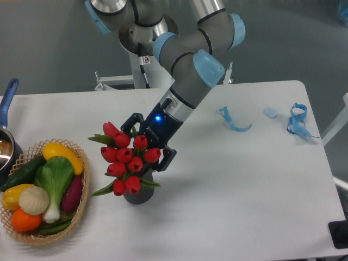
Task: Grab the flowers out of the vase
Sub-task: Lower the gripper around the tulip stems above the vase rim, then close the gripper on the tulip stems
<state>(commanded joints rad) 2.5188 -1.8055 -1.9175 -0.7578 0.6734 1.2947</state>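
One white desk filled most of the view, set against a plain grey-green backdrop, with the arm's base rising behind its far edge. At the left edge sat a wicker basket heaped with toy vegetables, and beside it the rim of a pot with a blue handle showed. Toward the far right corner lay a few blue ribbon scraps and a second tangle of blue ribbon, well apart from the rest.

The flowers, a tight bunch of red tulip buds with green leaves, stood just above the dark grey vase, their stems hidden behind the buds, so whether they were still inside the mouth could not be told. The tool reached down from the upper right and sat directly behind the bunch, its dark fingers flanking the buds on either side and clenched about the flowers. A blue light glowed on its body.

A small label on the arm's column was too blurred to read.
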